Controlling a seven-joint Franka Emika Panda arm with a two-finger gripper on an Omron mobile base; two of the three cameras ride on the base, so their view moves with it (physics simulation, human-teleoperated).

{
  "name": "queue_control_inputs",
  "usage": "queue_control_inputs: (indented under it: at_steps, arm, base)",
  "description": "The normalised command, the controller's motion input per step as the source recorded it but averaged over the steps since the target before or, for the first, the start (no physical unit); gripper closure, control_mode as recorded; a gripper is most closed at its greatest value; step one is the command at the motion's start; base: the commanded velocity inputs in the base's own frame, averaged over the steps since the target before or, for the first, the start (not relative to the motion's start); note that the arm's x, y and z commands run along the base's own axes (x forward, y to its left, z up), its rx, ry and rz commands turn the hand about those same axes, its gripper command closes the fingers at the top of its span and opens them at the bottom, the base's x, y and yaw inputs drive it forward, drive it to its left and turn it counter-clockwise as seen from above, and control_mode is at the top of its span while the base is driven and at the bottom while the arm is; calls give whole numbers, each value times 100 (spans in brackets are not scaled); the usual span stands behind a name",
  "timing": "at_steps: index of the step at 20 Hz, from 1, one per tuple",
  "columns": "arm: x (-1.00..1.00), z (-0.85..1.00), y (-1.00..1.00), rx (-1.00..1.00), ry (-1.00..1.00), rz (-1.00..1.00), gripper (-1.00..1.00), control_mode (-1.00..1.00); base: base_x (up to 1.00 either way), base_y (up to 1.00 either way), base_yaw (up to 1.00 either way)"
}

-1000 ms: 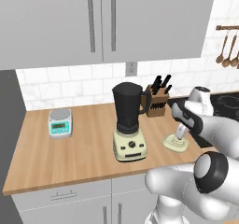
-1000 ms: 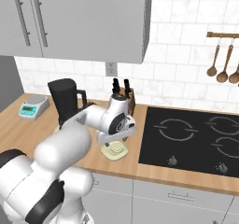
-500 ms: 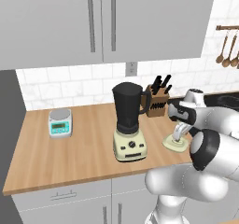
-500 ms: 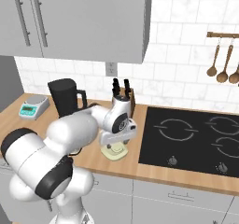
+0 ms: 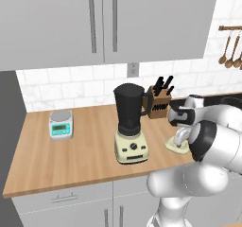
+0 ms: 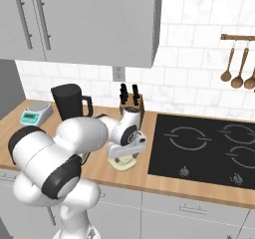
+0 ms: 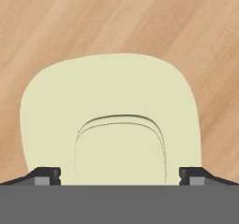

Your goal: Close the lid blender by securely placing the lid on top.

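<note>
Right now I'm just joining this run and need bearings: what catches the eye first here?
The big white arm bends low over the wooden counter, its gripper straddling the knob of the pale cream lid lying flat there. Left of the lid stands the dark blender, its jar top uncovered, with a knife block behind.

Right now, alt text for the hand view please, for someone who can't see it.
A pale cream-yellow lid with a raised rounded knob lies flat on a wooden counter, seen from close above. The gripper is open, its two dark fingertips standing either side of the knob, not touching it.
</note>
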Motion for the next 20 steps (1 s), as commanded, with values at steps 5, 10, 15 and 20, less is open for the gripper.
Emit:
queue_control_inputs:
  at_steps: [5,10,15,20]
  arm:
    - [0,-13,0,-2,0,0,-100,-100]
    - [0,-1,0,0,0,0,100,-100]
    - [0,0,0,0,0,0,100,-100]
    - [-22,15,0,0,-15,0,100,-100]
  base:
    - [0,0,0]
    - [0,0,0]
    - [0,0,0]
    - [0,0,0]
